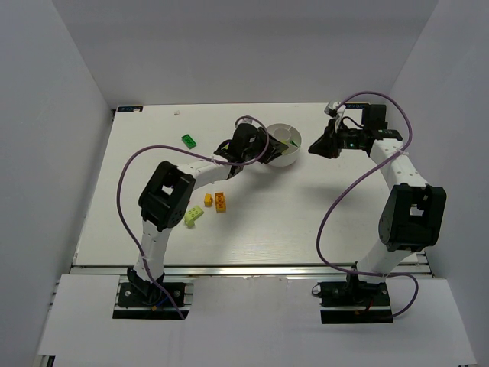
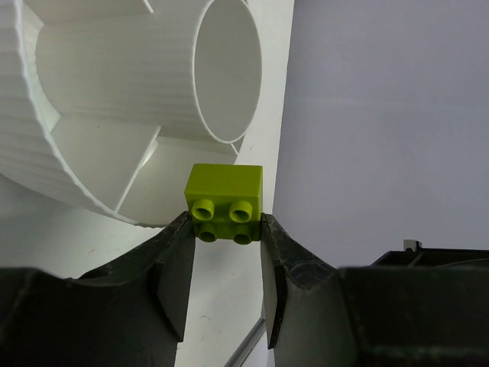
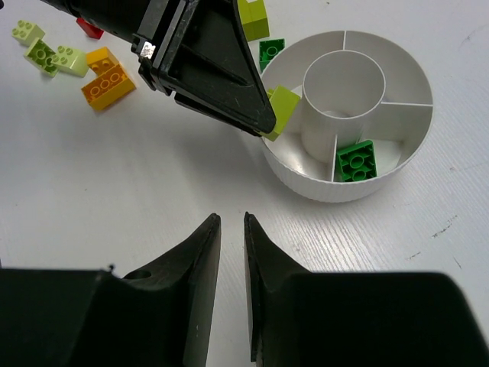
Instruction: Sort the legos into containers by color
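My left gripper (image 2: 224, 229) is shut on a lime brick (image 2: 224, 199), held at the rim of the round white dish (image 2: 114, 76). In the right wrist view that lime brick (image 3: 281, 107) hangs just over the dish's left wall (image 3: 344, 191). One dark green brick (image 3: 356, 160) lies in a wedge section. My right gripper (image 3: 231, 222) is empty, its jaws nearly together, high over the table near the dish. From above, the left gripper (image 1: 263, 149) is at the dish (image 1: 289, 162) and the right gripper (image 1: 313, 151) is to its right.
Loose bricks lie left of the dish: orange-yellow ones (image 3: 107, 76), pale lime ones (image 3: 53, 55), a red one (image 3: 90, 29), a lime one (image 3: 252, 17) and a dark green one (image 3: 270, 52). Another dark green brick (image 1: 189, 141) lies further left.
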Tool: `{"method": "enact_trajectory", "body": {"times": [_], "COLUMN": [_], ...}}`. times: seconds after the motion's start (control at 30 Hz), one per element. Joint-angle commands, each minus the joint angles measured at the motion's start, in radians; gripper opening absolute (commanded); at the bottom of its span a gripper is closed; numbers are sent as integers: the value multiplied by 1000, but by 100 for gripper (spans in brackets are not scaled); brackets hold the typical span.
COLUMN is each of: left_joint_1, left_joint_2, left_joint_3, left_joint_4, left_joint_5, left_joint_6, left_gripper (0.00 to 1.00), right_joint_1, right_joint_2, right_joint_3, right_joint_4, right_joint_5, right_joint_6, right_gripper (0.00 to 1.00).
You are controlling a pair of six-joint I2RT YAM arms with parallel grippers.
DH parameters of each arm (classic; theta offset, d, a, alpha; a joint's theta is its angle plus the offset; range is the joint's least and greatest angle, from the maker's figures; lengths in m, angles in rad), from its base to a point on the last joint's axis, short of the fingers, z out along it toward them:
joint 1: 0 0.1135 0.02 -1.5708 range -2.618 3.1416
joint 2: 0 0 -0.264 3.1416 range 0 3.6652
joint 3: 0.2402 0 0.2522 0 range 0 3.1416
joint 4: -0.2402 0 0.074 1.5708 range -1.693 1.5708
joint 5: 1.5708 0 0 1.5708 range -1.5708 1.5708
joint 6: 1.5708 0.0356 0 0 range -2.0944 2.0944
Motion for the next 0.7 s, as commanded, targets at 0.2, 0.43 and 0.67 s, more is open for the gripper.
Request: {"method": "enact_trajectory", "body": {"times": [0.2, 0.43, 0.67], "left_joint_1": [-12, -12, -14], "left_joint_2": [-2, -2, -86], "left_joint_3": [41, 38, 67], "left_joint_4": [1, 2, -65], "left_joint_5": [-22, -23, -66], "left_joint_6": [-7, -13, 104], "left_gripper": [56, 56, 29], "right_joint_1": [-2, -2, -2], "right_joint_2": [-43, -43, -45], "right_joint_3": [-22, -24, -10], "right_joint_4": [22, 22, -47], "right_joint_5": [-18, -18, -53], "right_joint_6": [8, 8, -57], "right_gripper": [25, 25, 31]}}
